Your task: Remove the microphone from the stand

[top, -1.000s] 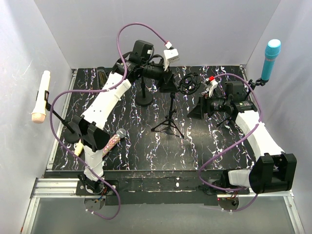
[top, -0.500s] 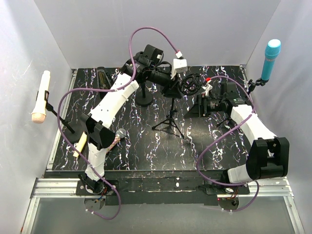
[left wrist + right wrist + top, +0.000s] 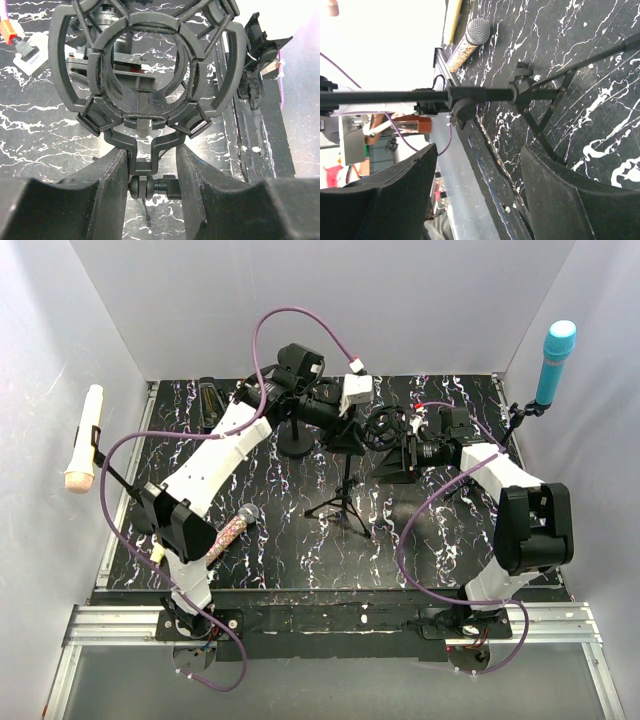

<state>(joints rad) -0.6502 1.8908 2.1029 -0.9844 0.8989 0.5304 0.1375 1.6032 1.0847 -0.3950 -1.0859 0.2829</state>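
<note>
A black tripod stand (image 3: 344, 502) stands mid-table with a black shock mount (image 3: 385, 425) on top; the mount's ring (image 3: 145, 75) holds nothing. My left gripper (image 3: 352, 430) is shut on the swivel joint (image 3: 150, 186) under the mount, with a finger (image 3: 107, 182) on each side. My right gripper (image 3: 397, 454) is open and empty just right of the mount, and its view looks along the stand's pole (image 3: 420, 95). A white microphone (image 3: 85, 435) sits on a stand at the left wall. A blue microphone (image 3: 555, 358) sits on a stand at the right wall.
A glittery microphone (image 3: 235, 528) lies on the table at the front left, also in the right wrist view (image 3: 470, 40). A cream stick (image 3: 160, 545) lies beside it. A round-based stand (image 3: 297, 445) stands behind the left arm. Purple cables loop over both arms.
My right gripper has moved left, close up to the shock mount, its arm folding back. My left wrist has shifted but stays at the mount. The tripod has shifted slightly.
</note>
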